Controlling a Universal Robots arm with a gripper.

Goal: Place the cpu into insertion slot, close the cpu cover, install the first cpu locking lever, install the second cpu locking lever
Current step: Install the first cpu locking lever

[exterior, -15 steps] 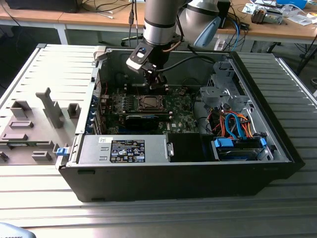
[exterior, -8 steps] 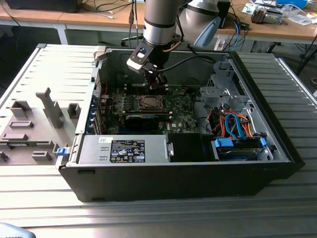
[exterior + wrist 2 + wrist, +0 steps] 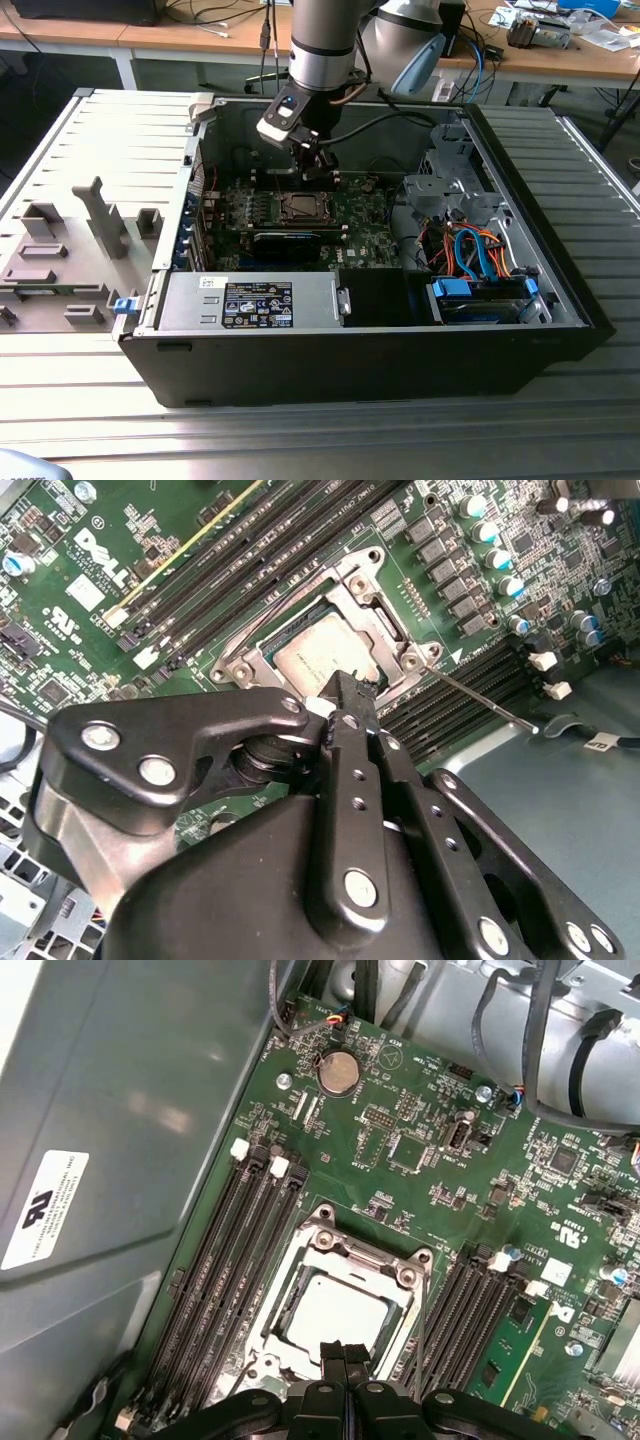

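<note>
- The computer case (image 3: 300,372) lies open on the ribbed metal tabletop (image 3: 300,440), with the green motherboard (image 3: 365,215) flat on its floor.
- In the exterior view the arm comes down from the upper edge into the case, and the end effector (image 3: 318,168) hangs just above the insertion slot (image 3: 299,207), near the middle of the board.
- The cpu (image 3: 322,655) (image 3: 335,1310) sits in that slot, its dull silver top facing up.
- The cpu cover (image 3: 350,1260) (image 3: 385,605) lies down around the chip, which shows through its square window.
- The end effector (image 3: 347,692) (image 3: 333,1352) is closed: in both wrist views its two black fingertips press together with nothing between them.
- The tips stand over the edge of the chip where it meets the cover frame; I cannot tell whether they touch it.
- A thin locking lever (image 3: 485,700) juts out from one corner of the cover and runs across the dark memory slots (image 3: 470,685) beside it.
- More long memory slots (image 3: 230,1260) flank the other side of the cover.
- A round coin battery (image 3: 337,1072) sits on the board, well apart from the slot.
- Orange and blue cables (image 3: 470,250) bunch in the case toward the exterior view's right.
- Grey holders (image 3: 100,215) stand on the tabletop at the exterior view's left, outside the case.
</note>
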